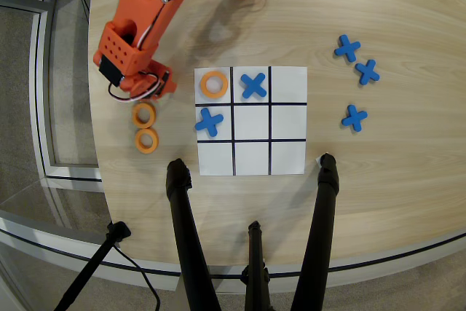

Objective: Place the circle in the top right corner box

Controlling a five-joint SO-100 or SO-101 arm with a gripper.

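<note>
While the gripper [145, 89] hangs near the table's [408, 180] left edge, its jaw state cannot be told; two rings [143, 114] lie just below it. The grid's lower-left cell [215, 159] is bare; another ring [214, 84] fills the upper-left cell.

Two rings [144, 114] left of grid [288, 123]

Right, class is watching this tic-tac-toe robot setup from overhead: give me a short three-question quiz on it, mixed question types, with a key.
1. How many blue crosses lie off the paper grid, right of it?
2. True or false: the lower-left grid cell holds a piece.
3. The upper-left cell holds: A) orange ring B) blue cross C) nothing.

Key
1. Three.
2. False; it is empty.
3. A, an orange ring. Two more rings lie on the table beside the grid.
</note>
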